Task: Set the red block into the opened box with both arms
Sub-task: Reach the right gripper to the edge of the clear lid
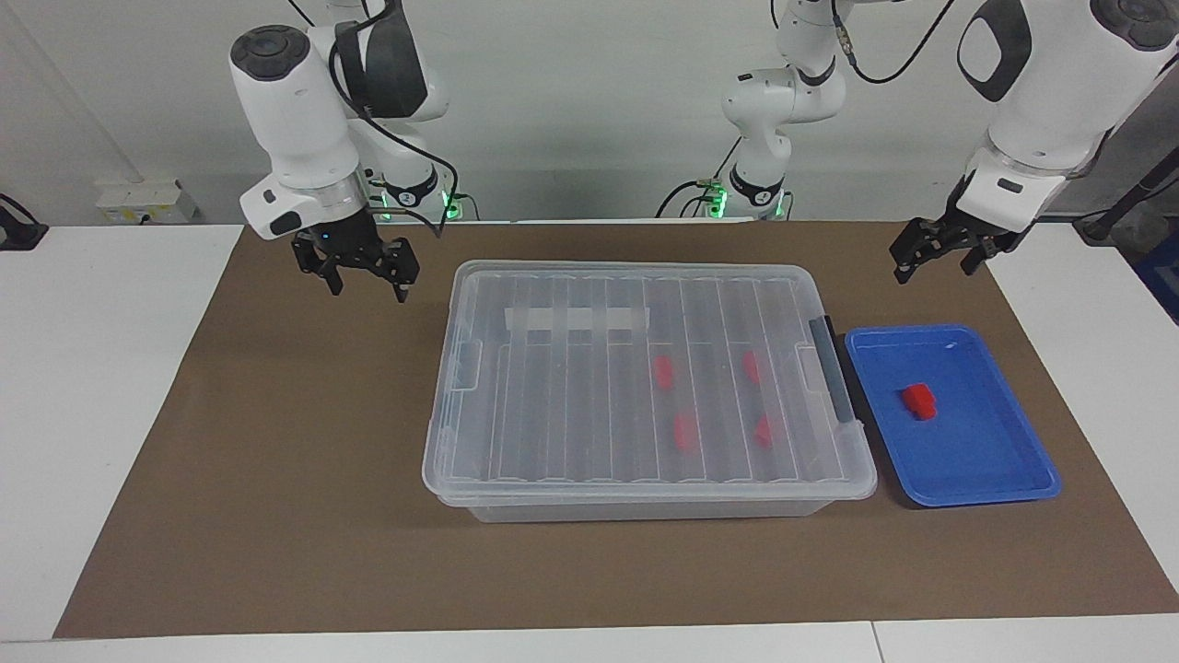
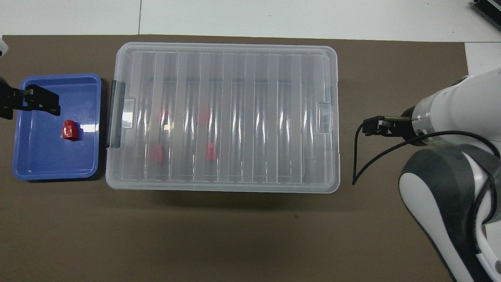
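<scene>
One red block point(image 1: 918, 401) point(image 2: 69, 130) lies in the blue tray point(image 1: 976, 479) point(image 2: 51, 172). The clear box point(image 1: 645, 505) point(image 2: 223, 186) sits mid-mat with its ribbed lid point(image 1: 553, 387) point(image 2: 289, 117) down on it. Several more red blocks show through the lid. My left gripper point(image 1: 932, 269) point(image 2: 29, 111) hangs open and empty over the tray's outer edge, clear of the block. My right gripper point(image 1: 368, 287) point(image 2: 372, 127) is open and empty over the mat, beside the box's end toward the right arm's end of the table.
The brown mat point(image 1: 276, 516) point(image 2: 235, 235) covers most of the white table point(image 1: 83, 368). A black bar point(image 1: 840, 378) point(image 2: 116, 113) runs along the box's end next to the tray. A black cable point(image 2: 375, 156) loops from the right wrist.
</scene>
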